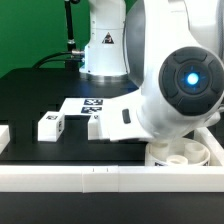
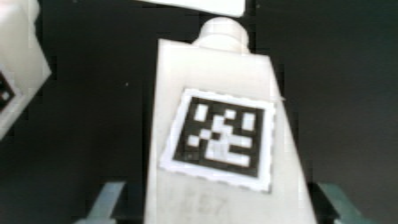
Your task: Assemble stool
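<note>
**A:** Where's the leg, and how does it lie?

**B:** The leg lies flat on the black table, just beside the marker board, on the side of the board nearer the exterior camera. Its tagged face is up. In the wrist view its long axis runs straight out from between the fingers, with the peg at the far end.

**A:** And the gripper?

**B:** The gripper straddles the leg with its jaws partly closed. The fingers have stopped partway shut, so the leg is most likely clamped.

**A:** What else is around?

**B:** A second leg lies off the marker board's corner toward the exterior view's left, apart from the first. The seat sits well away from the marker board toward the exterior view's right, against the front rail. The arm fills much of that view and hides the gripper there. In the wrist view a white piece lies beside the leg, and I can't tell which part it is.
</note>
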Controlling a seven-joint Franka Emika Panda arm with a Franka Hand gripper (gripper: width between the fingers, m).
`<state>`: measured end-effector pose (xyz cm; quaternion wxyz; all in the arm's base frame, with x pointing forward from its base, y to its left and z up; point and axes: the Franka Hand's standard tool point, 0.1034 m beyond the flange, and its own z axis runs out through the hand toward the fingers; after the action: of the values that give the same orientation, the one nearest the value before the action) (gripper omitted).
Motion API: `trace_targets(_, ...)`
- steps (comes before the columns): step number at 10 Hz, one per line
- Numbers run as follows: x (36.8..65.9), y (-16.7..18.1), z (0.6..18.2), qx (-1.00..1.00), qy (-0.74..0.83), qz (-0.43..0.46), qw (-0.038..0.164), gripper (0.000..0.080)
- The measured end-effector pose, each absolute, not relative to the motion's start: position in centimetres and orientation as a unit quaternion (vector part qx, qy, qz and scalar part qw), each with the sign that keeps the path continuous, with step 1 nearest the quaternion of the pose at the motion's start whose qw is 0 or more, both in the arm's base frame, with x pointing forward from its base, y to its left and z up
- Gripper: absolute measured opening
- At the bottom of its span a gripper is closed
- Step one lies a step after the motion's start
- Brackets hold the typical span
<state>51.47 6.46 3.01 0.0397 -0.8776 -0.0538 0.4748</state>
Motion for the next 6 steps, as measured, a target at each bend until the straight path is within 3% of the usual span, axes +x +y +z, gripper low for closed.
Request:
trace_targets(3, 52.7, 6.5, 7.8, -0.877, -0.06, 0.475, 0.044, 0.0325)
trace_targets(4, 52.9, 6.0, 8.6, -0.875, -0.057, 0.478, 0.047, 0.0325)
trace_targets(6, 53.4, 6.0, 8.3, -0.882, -0.058, 0.466, 0.046, 0.0325)
